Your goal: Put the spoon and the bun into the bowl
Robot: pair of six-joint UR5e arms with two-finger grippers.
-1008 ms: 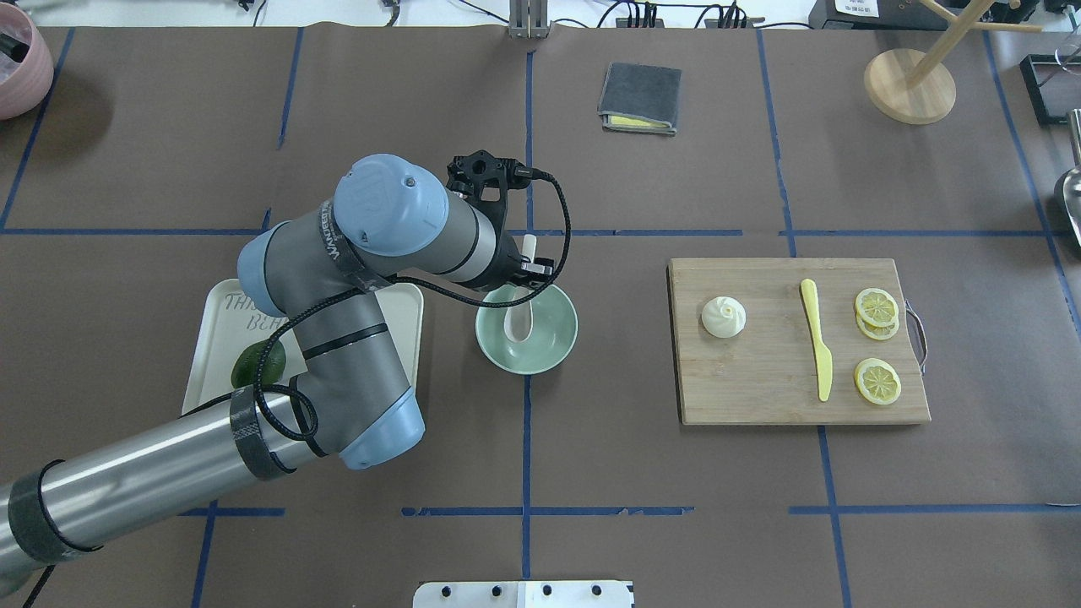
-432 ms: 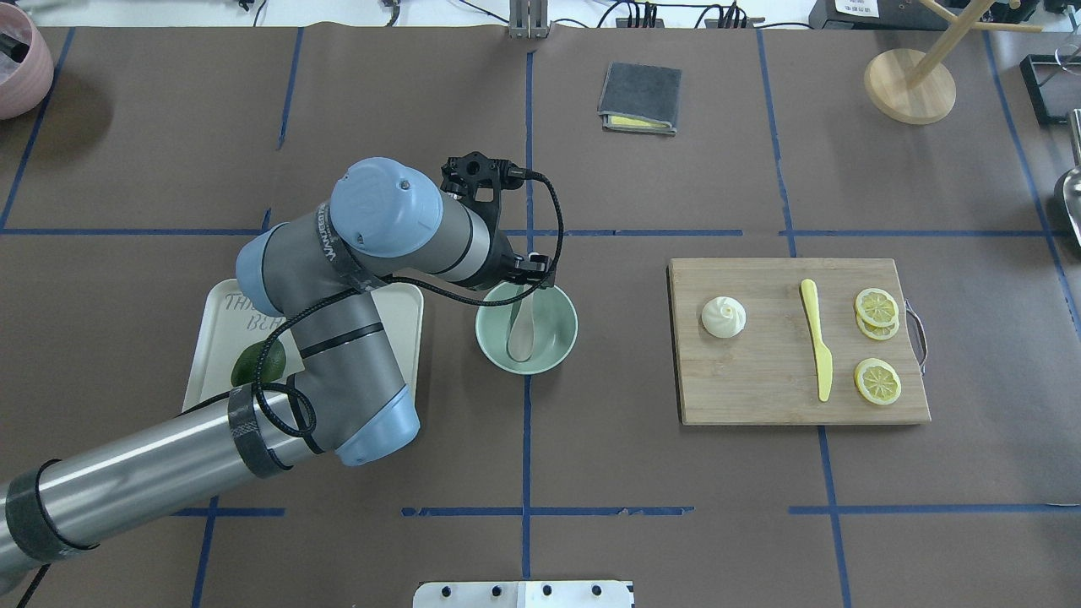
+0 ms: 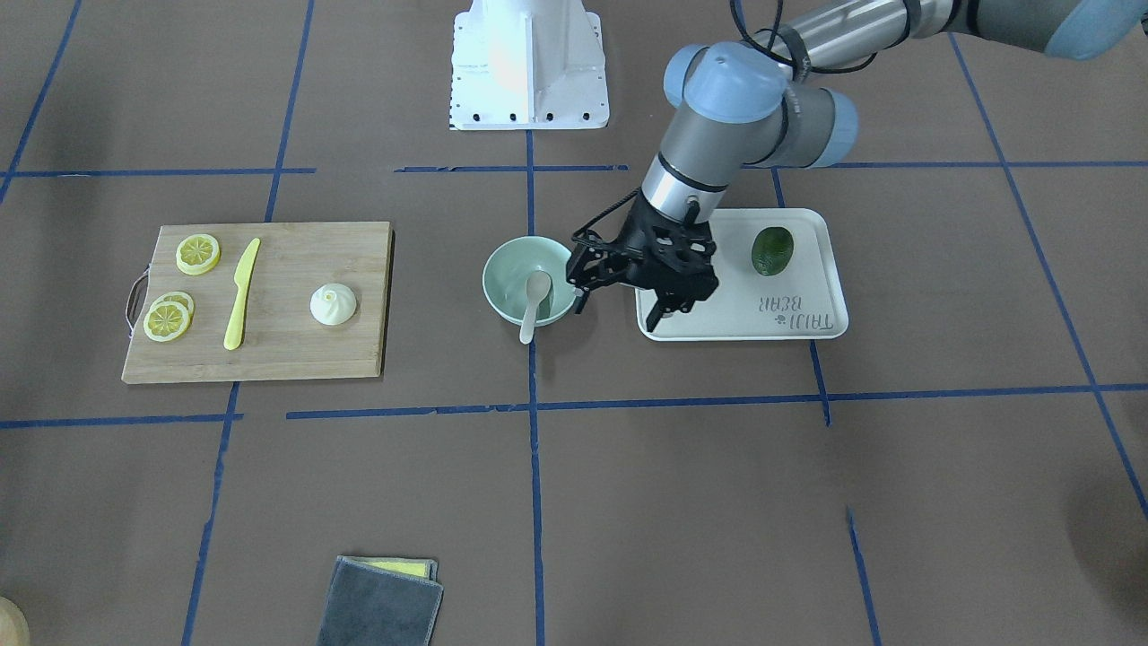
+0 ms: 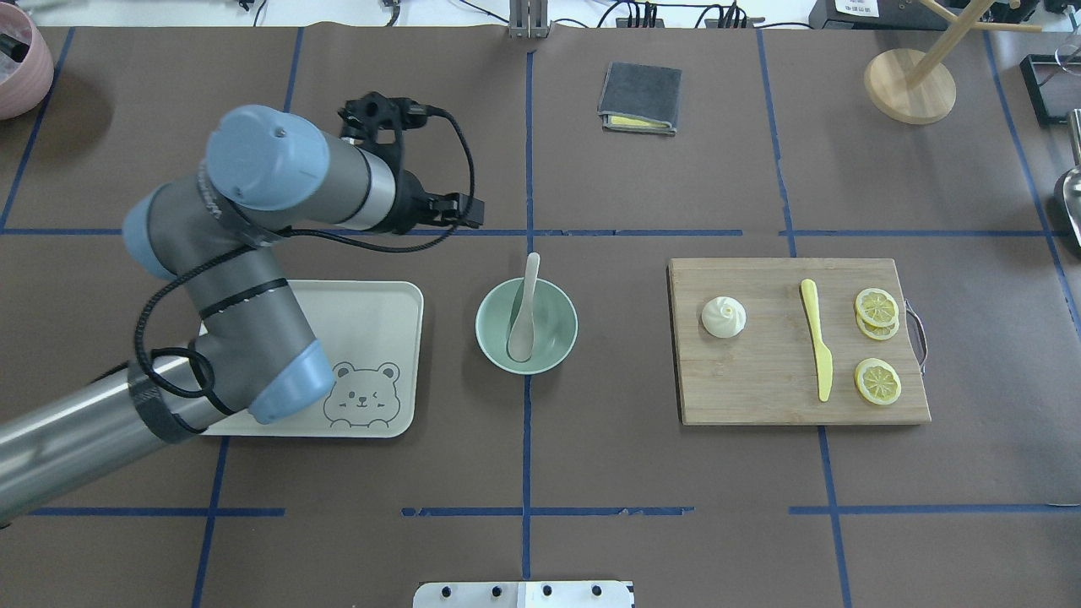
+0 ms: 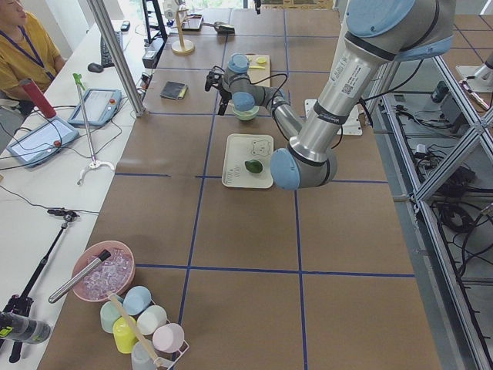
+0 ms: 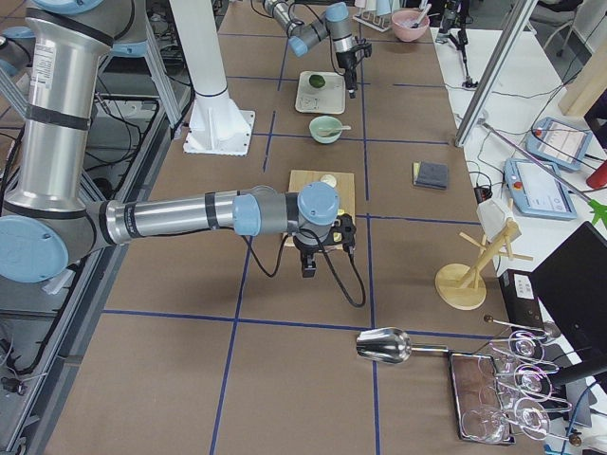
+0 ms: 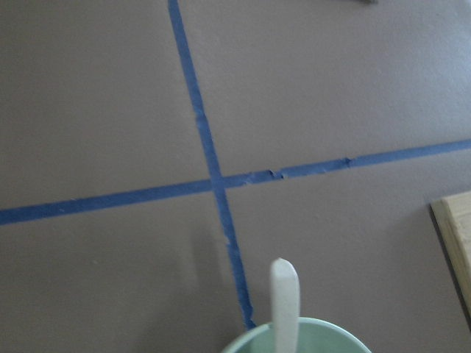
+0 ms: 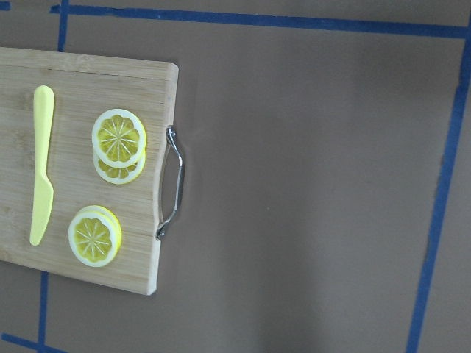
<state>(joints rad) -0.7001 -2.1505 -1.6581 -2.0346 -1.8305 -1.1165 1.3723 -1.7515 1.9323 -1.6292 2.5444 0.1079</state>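
Here, a smooth oval-scooped spoon (image 4: pixel 524 314) leans in the round mint bowl (image 4: pixel 559 328).

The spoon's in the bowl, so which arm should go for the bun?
Probably the right. The right pincer hangs close to the cutting board where the bun lies, while the left pincer is near the tray, on the far side of the bowl from the bun.
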